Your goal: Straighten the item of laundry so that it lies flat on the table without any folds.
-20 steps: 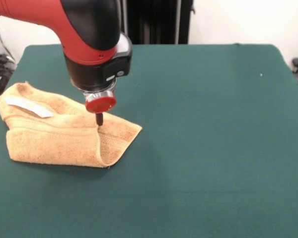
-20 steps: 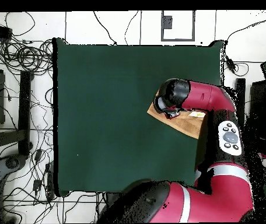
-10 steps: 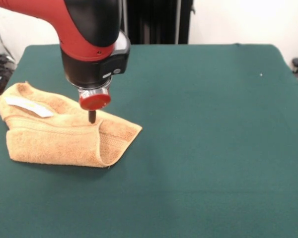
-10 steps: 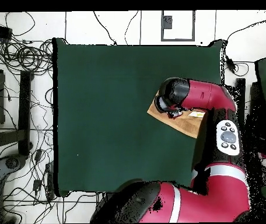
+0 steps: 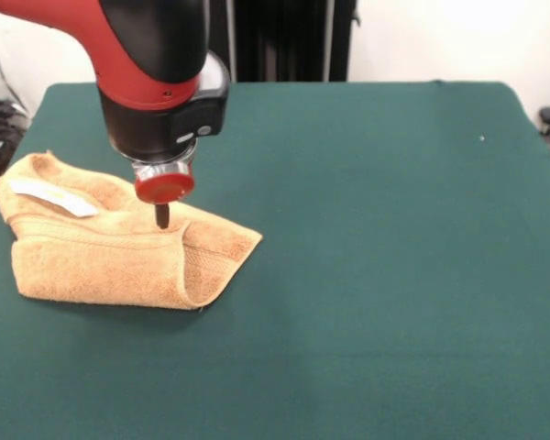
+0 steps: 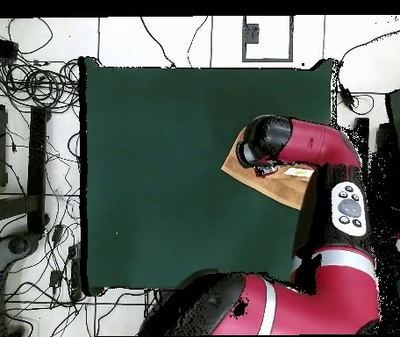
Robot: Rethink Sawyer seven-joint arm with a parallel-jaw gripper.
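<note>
1. I count one towel [image 5: 119, 257], one small white tag [image 5: 50, 198] on it, one worktop [image 5: 376, 275] and one arm with one gripper [image 5: 162, 218].
2. Nearest to me in the front view is bare dark green felt, running from the near edge up past the middle and off to 3 o'clock.
3. The orange-tan towel sits at about 9 o'clock on the worktop, close to that side's edge. It is not flat: it is doubled over on itself, with a rounded fold along its near side and a loose corner poking out toward 4 o'clock. A woven border band runs across its top layer, and the white tag lies on its far part, toward 10 o'clock.
4. In the overhead view the towel [image 6: 269, 182] shows only as a tan strip at about 3 o'clock on the worktop [image 6: 168, 175], mostly hidden under the arm.
5. The gripper hangs at a slight tilt over the towel's middle, below a round red disc [image 5: 164, 187]. I see it as one thin dark tip, at or just above the cloth; I cannot tell whether it touches. Whether the jaws are spread or pressed together I cannot tell.
6. The red and black arm [image 5: 137, 64] enters from 11 o'clock, wrist somewhat tilted.
7. Beyond the worktop are a pale wall and dark upright stands [image 5: 284, 37]; overhead, a light floor with tangled cables [image 6: 28, 83].
</note>
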